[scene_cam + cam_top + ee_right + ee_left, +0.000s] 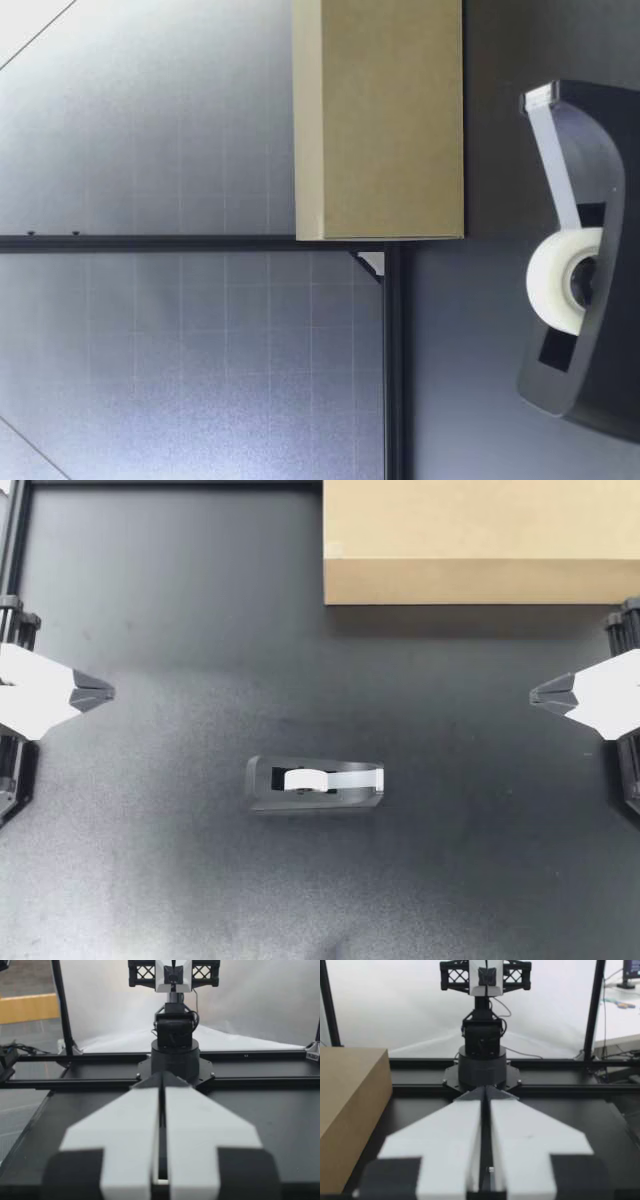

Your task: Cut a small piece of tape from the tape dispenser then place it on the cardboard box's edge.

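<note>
Both arms parked, nothing in hand.

- Left gripper [108, 692] at the left edge of the surface [180, 600], fingers [455, 1130] pressed together, only a thin slit between them, empty.
- Right gripper [534, 693] at the right edge, the same: fingers [195, 1125] closed, empty. Tips face each other across the surface, well apart.
- Tape dispenser [315, 784] near the middle of the surface, slightly toward the near edge, upright, well apart from both grippers. Tape [352, 777] runs from the roll [562, 280] to the cutter end, which points at the right edge.
- Cardboard box [480, 540] at the far edge, toward the far right corner, apart from the dispenser.

Task not begun.

Risks, as I judge them:
- The tape end lies flat at the cutter with little free tab, so closed or badly aligned fingers may slide over it.
- The dispenser stands loose, and a pull from the right may drag or tip it unless the left gripper pins it.
- A pull at the wrong angle may strip a long length instead of tearing.
- A cut piece may cling to a finger or curl on itself before it reaches the box's edge.
</note>
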Action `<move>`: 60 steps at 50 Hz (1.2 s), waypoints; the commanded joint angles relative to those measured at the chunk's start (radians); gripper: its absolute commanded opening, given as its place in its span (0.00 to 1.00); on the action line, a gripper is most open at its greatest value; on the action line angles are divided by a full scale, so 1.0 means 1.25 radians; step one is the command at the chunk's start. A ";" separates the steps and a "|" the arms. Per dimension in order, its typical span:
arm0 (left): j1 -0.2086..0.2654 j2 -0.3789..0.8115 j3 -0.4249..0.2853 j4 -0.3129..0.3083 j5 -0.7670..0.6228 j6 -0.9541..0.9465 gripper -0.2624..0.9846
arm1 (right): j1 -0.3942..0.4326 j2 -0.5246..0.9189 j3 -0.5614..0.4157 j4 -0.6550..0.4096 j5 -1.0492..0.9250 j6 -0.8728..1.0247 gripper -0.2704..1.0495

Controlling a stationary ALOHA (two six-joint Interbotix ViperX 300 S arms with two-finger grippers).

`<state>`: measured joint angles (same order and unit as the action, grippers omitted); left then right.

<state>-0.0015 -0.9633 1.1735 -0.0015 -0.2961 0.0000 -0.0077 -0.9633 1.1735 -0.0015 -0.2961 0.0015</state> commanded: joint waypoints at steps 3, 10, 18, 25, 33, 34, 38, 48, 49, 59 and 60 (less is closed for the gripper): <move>-0.017 0.009 -0.007 -0.001 -0.028 0.001 0.12 | -0.002 0.011 -0.012 -0.001 -0.006 0.000 0.13; -0.016 0.009 -0.004 -0.001 -0.059 0.009 0.11 | -0.002 0.055 -0.047 -0.001 0.002 0.001 0.13; -0.017 0.010 0.009 -0.001 -0.087 0.009 0.11 | -0.002 0.184 -0.147 0.001 0.064 0.006 0.13; -0.016 0.016 0.026 -0.001 -0.128 0.005 0.11 | -0.002 0.320 -0.261 0.006 0.194 0.055 0.13; -0.016 0.026 0.032 -0.001 -0.144 0.001 0.11 | -0.002 0.457 -0.360 0.005 0.352 0.135 0.13; -0.016 0.026 0.032 -0.001 -0.144 0.001 0.11 | -0.002 0.476 -0.371 0.006 0.379 0.144 0.13; -0.016 0.027 0.034 -0.002 -0.144 0.001 0.11 | -0.002 0.526 -0.398 0.006 0.450 0.161 0.13; -0.017 0.029 0.040 -0.002 -0.144 0.001 0.11 | 0.001 0.630 -0.475 0.013 0.592 0.163 0.13; -0.016 0.029 0.044 -0.001 -0.144 0.001 0.11 | 0.001 0.641 -0.487 0.013 0.614 0.160 0.13; -0.017 0.032 0.053 -0.002 -0.146 0.004 0.11 | -0.012 0.713 -0.594 0.104 0.803 -0.004 0.13; -0.016 0.032 0.054 -0.001 -0.145 0.004 0.11 | -0.018 0.718 -0.600 0.130 0.811 -0.028 0.13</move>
<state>-0.0199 -0.9296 1.2502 -0.0031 -0.4679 0.0031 -0.0092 -0.0767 0.4863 0.0675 0.6642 0.0614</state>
